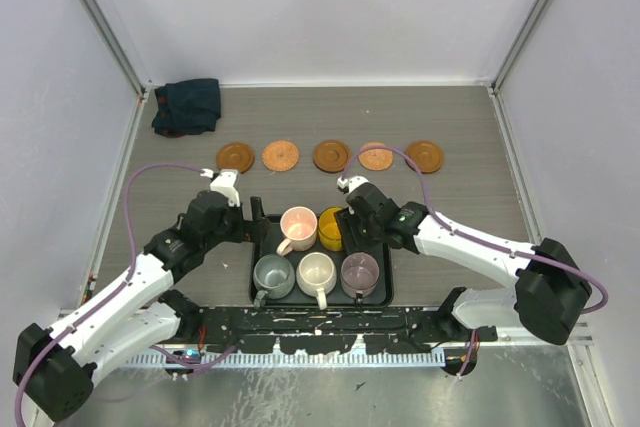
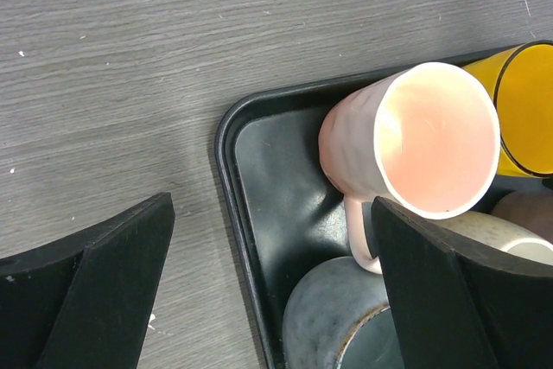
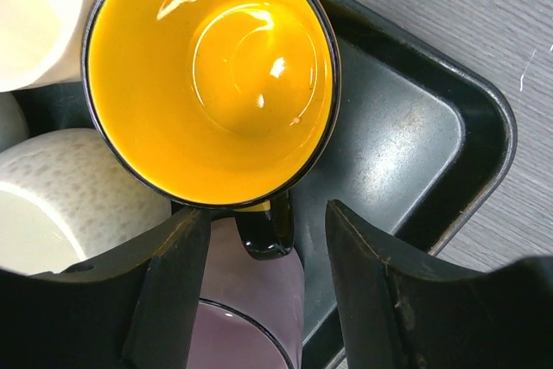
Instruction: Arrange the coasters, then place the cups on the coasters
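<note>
Five brown coasters lie in a row across the table's far half, from the leftmost coaster (image 1: 236,157) to the rightmost coaster (image 1: 424,156). All the cups stand in the black tray (image 1: 386,292): pink cup (image 1: 298,223), yellow cup (image 1: 330,228), grey-green cup (image 1: 273,275), cream cup (image 1: 317,271), mauve cup (image 1: 360,271). My left gripper (image 2: 276,291) is open and straddles the tray's left rim (image 2: 226,170), close to the pink cup (image 2: 415,140) and the grey-green cup (image 2: 333,317). My right gripper (image 3: 268,252) is closing, and the yellow cup's (image 3: 212,75) black handle (image 3: 263,231) sits between its fingers untouched, above the mauve cup (image 3: 251,300).
A dark folded cloth (image 1: 187,107) lies in the far left corner. White walls with metal posts close the table on three sides. A strip of bare wood-grain table separates the coaster row from the tray.
</note>
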Tool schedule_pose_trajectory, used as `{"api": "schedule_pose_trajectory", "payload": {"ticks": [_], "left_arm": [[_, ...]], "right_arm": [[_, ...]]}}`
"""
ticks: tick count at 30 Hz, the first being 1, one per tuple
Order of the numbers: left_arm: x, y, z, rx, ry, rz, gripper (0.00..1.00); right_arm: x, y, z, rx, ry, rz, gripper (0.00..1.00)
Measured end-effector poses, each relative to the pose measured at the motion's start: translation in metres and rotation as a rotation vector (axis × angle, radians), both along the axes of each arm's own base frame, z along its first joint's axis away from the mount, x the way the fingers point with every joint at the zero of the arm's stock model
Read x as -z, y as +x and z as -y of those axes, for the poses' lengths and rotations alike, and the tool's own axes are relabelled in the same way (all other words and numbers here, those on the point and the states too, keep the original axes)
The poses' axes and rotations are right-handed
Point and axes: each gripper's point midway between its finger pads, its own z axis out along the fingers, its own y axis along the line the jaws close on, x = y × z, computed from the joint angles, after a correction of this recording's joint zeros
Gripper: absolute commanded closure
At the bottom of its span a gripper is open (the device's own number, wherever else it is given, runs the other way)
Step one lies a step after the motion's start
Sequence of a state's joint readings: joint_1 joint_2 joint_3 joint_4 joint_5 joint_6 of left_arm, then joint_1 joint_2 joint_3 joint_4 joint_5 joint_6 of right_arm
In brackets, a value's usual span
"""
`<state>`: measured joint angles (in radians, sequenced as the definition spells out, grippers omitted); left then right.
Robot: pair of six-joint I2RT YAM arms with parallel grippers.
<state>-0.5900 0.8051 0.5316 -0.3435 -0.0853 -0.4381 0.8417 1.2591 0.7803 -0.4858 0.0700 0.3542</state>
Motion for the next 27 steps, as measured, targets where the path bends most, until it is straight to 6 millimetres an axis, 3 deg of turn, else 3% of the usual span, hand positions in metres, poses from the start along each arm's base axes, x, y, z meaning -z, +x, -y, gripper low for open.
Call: {"api": "schedule_pose_trajectory", "payload": {"ticks": [11,27], "left_arm": [[0.01,0.0,0.0,-0.002,0.009,-0.017,0.02],[0.014,0.001,0.002,-0.011,0.0,-0.027,0.02]], "right_arm": [[0.017,-0.003,0.005,0.014,-0.007,-0.001,0.43],[0.02,0.0,0.001,0.017,0.003,0.004,0.48]]}}
